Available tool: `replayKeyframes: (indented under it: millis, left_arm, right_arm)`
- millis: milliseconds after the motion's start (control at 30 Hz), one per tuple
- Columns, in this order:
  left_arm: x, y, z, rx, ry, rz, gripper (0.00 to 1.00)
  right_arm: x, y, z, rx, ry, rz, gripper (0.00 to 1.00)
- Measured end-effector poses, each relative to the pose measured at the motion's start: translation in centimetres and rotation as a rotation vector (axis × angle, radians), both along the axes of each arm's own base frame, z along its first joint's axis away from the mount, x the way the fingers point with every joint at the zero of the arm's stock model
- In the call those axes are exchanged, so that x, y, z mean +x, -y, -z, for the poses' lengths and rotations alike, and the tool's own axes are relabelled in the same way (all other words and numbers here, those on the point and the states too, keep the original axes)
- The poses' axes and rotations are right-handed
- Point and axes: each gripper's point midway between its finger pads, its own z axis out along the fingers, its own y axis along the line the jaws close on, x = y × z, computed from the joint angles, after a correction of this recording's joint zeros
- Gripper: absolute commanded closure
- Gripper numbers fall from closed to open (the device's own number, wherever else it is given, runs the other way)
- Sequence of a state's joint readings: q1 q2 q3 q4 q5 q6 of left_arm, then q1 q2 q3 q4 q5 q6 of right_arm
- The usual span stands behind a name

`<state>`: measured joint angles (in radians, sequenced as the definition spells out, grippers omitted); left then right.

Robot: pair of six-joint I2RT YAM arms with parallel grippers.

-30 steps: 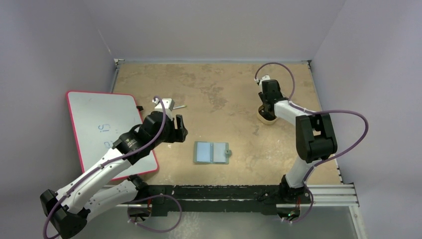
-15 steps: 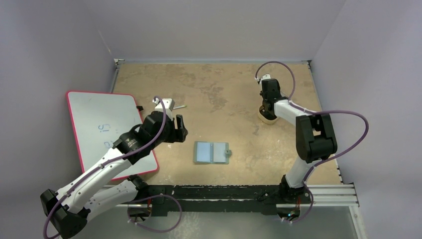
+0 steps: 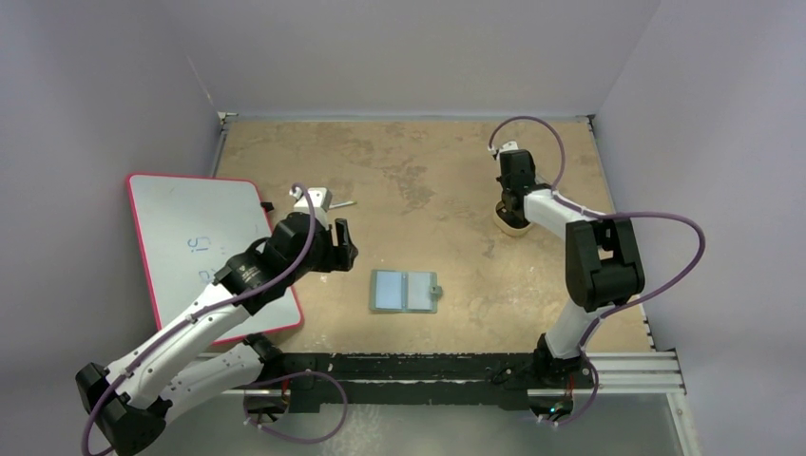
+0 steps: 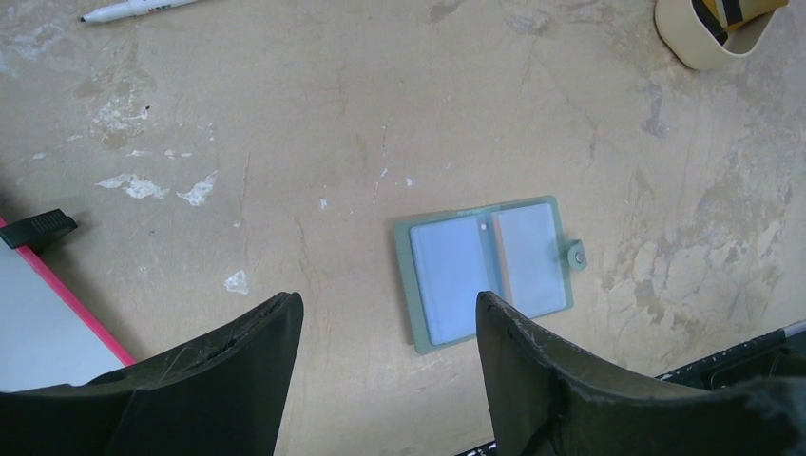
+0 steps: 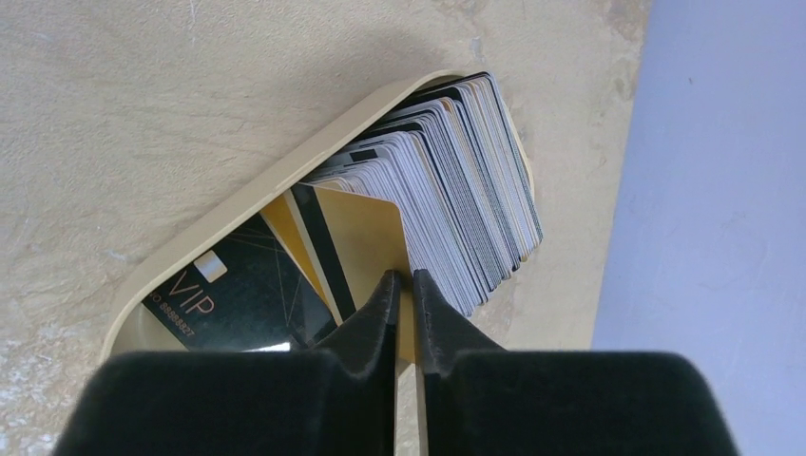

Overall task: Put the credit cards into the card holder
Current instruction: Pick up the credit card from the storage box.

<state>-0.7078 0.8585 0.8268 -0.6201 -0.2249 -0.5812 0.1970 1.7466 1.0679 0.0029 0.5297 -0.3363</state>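
The card holder (image 3: 404, 291) lies open and flat at the table's middle, pale blue pockets up, snap tab on its right (image 4: 487, 271). The credit cards (image 5: 447, 190) stand packed on edge in a tan tray (image 5: 247, 214) at the right rear (image 3: 510, 225). A black VIP card (image 5: 228, 294) leans at the front of the tray. My right gripper (image 5: 406, 277) reaches down into the tray (image 3: 511, 201), shut on the near edge of a yellow credit card (image 5: 366, 233). My left gripper (image 4: 385, 304) hovers open left of the card holder (image 3: 340, 243), holding nothing.
A white board with a pink rim (image 3: 204, 242) lies at the left under my left arm. A marker (image 4: 133, 8) lies on the table beyond it. A purple wall (image 5: 722, 171) rises close behind the tray. Black rails (image 3: 428, 366) run along the near edge.
The right wrist has shifted very slightly over the tray. The left arm and the card holder have not moved.
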Motion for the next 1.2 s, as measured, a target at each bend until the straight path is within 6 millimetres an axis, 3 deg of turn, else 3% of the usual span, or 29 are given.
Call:
replayKeyframes:
  millis: [433,733,967,1200]
  left_arm:
    - [0.0,-0.3,-0.3,0.001,0.013,-0.012,0.33]
    - [0.2,-0.1,0.5,0.014,-0.015,-0.017,0.36]
    - [-0.3,1.6,3.2,-0.036,-0.134,-0.015,0.38]
    - [-1.1,2.4,8.2,-0.090,-0.311,-0.046,0.40]
  right_arm:
    - [-1.5,-1.5,-2.5,0.139,0.008,0.006,1.00]
    - [-2.2,-3.8,-8.6,0.329,0.133,-0.013,1.00]
    - [-2.9,-8.7,-12.4,0.614,0.218,-0.099,1.00]
    - [-5.4,-16.4,-14.3,0.822,0.191,-0.250,1.00]
